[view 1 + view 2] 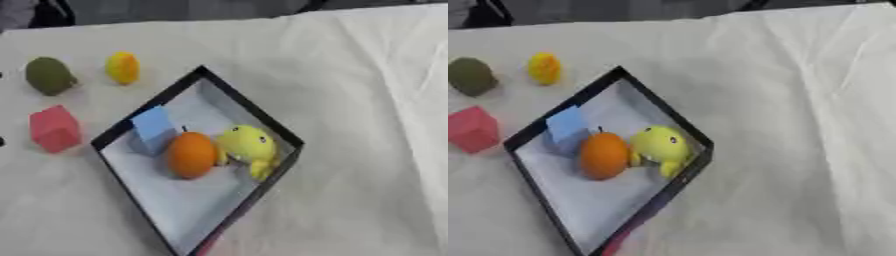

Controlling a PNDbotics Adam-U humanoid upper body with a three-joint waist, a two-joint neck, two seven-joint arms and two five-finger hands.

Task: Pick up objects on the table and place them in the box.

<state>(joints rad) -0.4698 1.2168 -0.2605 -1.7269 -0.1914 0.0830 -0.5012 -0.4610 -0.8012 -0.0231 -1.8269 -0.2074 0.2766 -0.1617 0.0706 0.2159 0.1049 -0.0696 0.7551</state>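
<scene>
A wrinkled white cloth covers the whole table, with soft folds running down its right side and creases near the far edge. Beyond the far edge of the cloth lies a strip of dark grey background, too blurred to make out in detail. At the upper left corner, a dark shape with a pale patch shows against that strip; what it is cannot be told.
</scene>
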